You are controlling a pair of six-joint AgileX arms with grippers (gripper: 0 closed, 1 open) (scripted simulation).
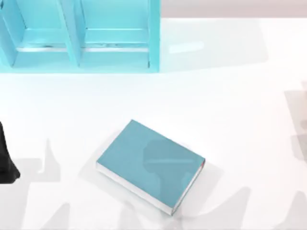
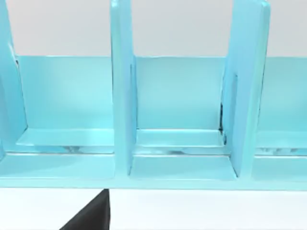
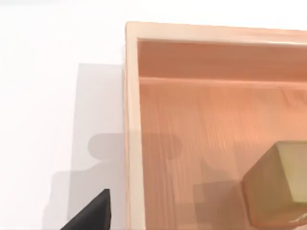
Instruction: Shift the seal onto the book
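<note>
Right wrist view: wooden tray [image 3: 132, 143], raised rim, tan-brown seal [image 3: 278, 184] standing inside on tray floor. Top view: teal book [image 1: 148, 163] flat mid-counter [image 1: 230, 110], turned at angle, bare counter on all sides. Light-blue shelf [image 1: 76, 43] far left, open compartments. Left arm [image 1: 7, 158] at left edge. Cannot tell how either claw stands.

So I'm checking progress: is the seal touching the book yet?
Apart. Top view shows the book with a bare cover; right wrist view shows the seal inside a wooden tray.
</note>
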